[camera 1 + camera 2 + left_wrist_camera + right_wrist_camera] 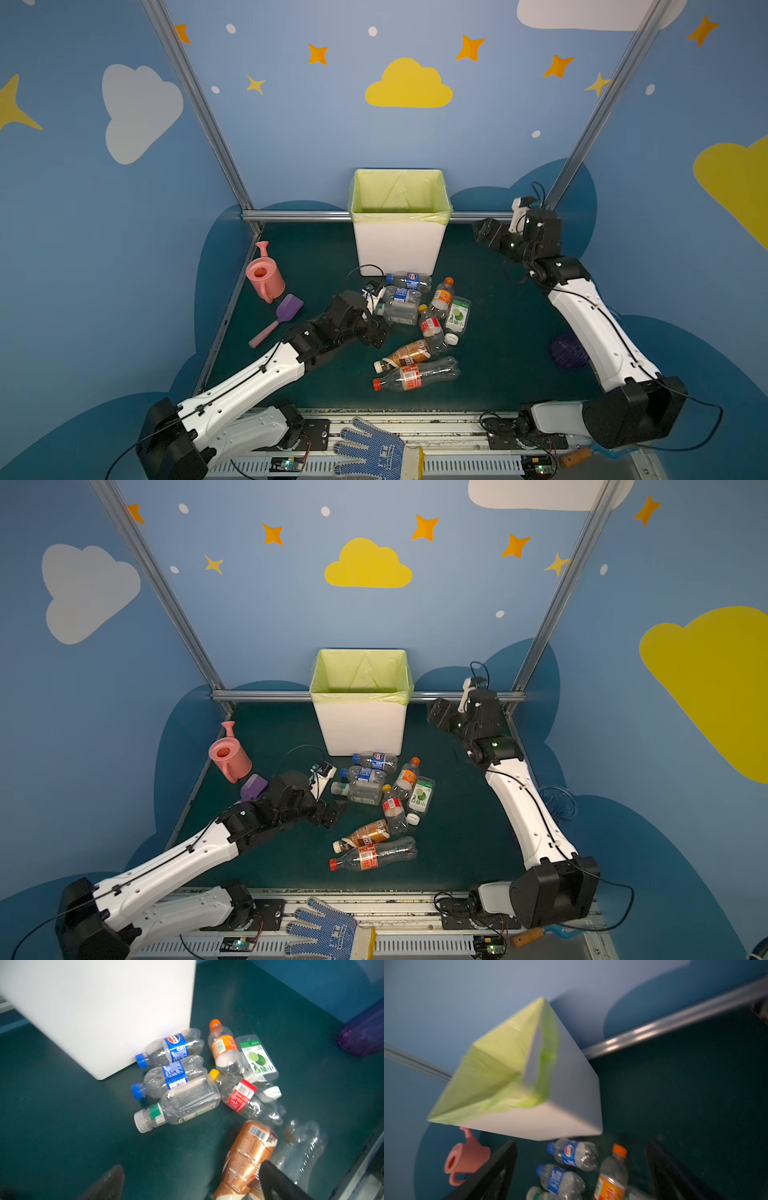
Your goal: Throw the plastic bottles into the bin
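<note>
Dotted glove [374,451] nearest; Pepsi bottle [172,1047] against bin [104,1012].

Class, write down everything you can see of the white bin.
The bin is a tall white rectangular tub, smooth plastic by its look, narrowing toward the base. A pale yellow-green bag lines it and folds over the rim. It stands upright, open, at the back of the dark green table. A blue-capped bottle lies against its front base.
</note>
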Tool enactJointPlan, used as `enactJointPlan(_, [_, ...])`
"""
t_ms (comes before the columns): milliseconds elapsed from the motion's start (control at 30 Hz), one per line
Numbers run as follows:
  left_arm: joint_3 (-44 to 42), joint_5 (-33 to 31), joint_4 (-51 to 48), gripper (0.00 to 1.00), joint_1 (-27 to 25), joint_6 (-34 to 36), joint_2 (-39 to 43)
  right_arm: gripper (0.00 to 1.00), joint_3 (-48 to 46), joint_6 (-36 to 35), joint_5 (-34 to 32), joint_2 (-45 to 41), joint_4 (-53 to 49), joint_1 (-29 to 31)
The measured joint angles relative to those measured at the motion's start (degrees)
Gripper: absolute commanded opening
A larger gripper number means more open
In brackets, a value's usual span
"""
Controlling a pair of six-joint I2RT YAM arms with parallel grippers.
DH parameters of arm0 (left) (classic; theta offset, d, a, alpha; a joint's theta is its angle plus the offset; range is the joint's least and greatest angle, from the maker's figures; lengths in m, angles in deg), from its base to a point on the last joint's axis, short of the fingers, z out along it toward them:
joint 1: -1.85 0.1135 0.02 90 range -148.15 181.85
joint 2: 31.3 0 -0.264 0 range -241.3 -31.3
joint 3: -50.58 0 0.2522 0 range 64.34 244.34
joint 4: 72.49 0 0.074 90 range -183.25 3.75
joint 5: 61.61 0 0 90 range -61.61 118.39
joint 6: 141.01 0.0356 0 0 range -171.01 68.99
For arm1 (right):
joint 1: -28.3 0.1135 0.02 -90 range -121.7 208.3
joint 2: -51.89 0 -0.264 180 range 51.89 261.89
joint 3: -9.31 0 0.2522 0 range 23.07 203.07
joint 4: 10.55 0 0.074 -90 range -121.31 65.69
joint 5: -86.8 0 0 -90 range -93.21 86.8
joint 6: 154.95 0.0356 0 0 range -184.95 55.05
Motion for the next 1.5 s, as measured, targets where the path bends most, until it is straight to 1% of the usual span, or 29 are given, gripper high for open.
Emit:
enactJointPlan(133, [3.4, -1.9, -3.9, 0.99, -8.3, 3.0, -5.5, 0.95, -15.5, 2.6, -0.5, -8.3, -1.0, -2.9])
enactJointPlan(267, [9.1, -5.0, -8.5, 0.96, -15.8, 5.8, -14.3, 0.95, -27.5, 4.7, -0.7, -17.9, -1.3, -5.2])
enactJointPlan(433, [17.3, -7.8, -13.8, 0.91, -22.7, 8.2, -26.3, 0.95, -38.6, 6.1, -0.1, -27.6, -2.2, -8.8])
enactJointPlan(567, [23.2, -9.5, -18.0, 0.85, -26.3, 9.5, -35.0, 0.95, -43.8, 6.6, 1.7, -34.5, -2.5, -11.4])
enactJointPlan(733, [28.1, -10.1, -21.5, 0.8, -28.3, 10.5, -43.0, 0.95, -47.1, 7.0, 5.0, -38.2, -1.9, -13.4])
enactJointPlan(867, [30.2, -10.3, -23.6, 0.78, -28.4, 10.7, -46.4, 0.95, -47.9, 7.1, 7.2, -37.3, -1.2, -14.4])
enactJointPlan(967, [31.5, -10.7, -25.0, 0.75, -28.4, 10.7, -48.3, 0.95, -48.0, 7.1, 8.5, -36.2, -0.5, -15.0])
enactJointPlan(1100, [32.6, -11.0, -26.2, 0.73, -28.4, 10.7, -50.4, 0.95, -48.0, 7.2, 9.6, -35.5, 0.8, -15.7])
enactJointPlan(1267, [32.8, -11.1, -26.8, 0.65, -28.4, 10.7, -51.5, 0.95, -48.1, 7.6, 10.7, -34.9, 1.9, -16.6])
enactJointPlan(1367, [32.9, -11.2, -26.9, 0.64, -28.4, 10.8, -51.9, 0.95, -48.3, 7.8, 11.1, -34.8, 2.1, -17.1])
enactJointPlan(1433, [33.0, -11.1, -26.9, 0.59, -28.4, 10.9, -51.9, 0.95, -48.4, 7.9, 11.5, -34.7, 2.2, -17.4])
enactJointPlan(1500, [33.0, -11.1, -26.9, 0.53, -28.4, 10.9, -52.0, 0.95, -48.5, 7.9, 11.7, -34.7, 2.2, -17.7])
